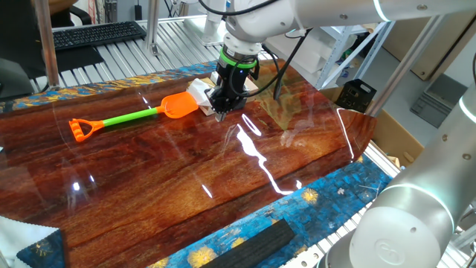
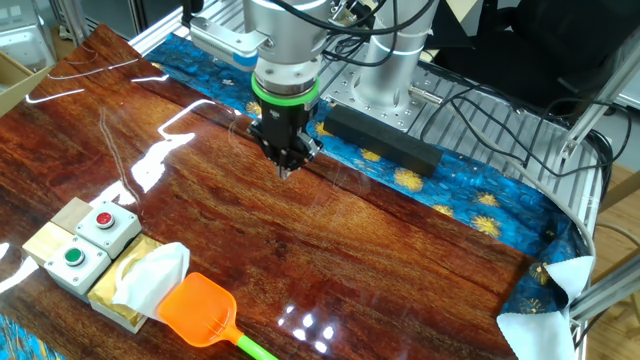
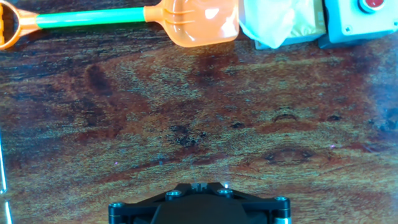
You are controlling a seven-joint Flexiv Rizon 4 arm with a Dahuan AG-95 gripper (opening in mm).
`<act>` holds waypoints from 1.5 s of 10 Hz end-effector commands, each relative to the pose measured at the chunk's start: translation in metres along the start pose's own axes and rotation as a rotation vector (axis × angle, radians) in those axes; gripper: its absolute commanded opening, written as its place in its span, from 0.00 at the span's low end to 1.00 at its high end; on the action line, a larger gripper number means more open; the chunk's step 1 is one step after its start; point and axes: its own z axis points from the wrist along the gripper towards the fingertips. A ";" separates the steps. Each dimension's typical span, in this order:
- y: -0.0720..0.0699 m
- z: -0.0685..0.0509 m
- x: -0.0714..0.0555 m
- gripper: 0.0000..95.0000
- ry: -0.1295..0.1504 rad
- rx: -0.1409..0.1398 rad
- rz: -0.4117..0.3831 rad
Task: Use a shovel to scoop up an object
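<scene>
The shovel [image 1: 126, 117] lies flat on the wooden table, orange blade [image 1: 179, 105] toward the object, lime-green shaft and orange D-handle [image 1: 80, 129] trailing away. In the other fixed view its blade [image 2: 198, 310] touches the tan box with white tissue, the object [image 2: 140, 278]. The hand view has the blade [image 3: 198, 25] at the top with the object [image 3: 280, 22] beside it. My gripper [image 1: 220, 113] hangs over bare wood a short way from the blade, fingers pressed together and empty. It points straight down [image 2: 286, 170], and its tips [image 3: 198, 185] meet.
A grey box with a red and a green button [image 2: 88, 243] sits against the far side of the object. A black bar [image 2: 382, 136] lies on the blue patterned cloth near the robot base. A keyboard [image 1: 97, 33] rests on the bench beyond the table.
</scene>
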 end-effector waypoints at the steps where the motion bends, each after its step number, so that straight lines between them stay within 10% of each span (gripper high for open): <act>1: 0.001 0.001 -0.001 0.00 -0.001 -0.001 0.028; 15: 0.073 0.042 -0.046 0.00 0.001 0.006 0.228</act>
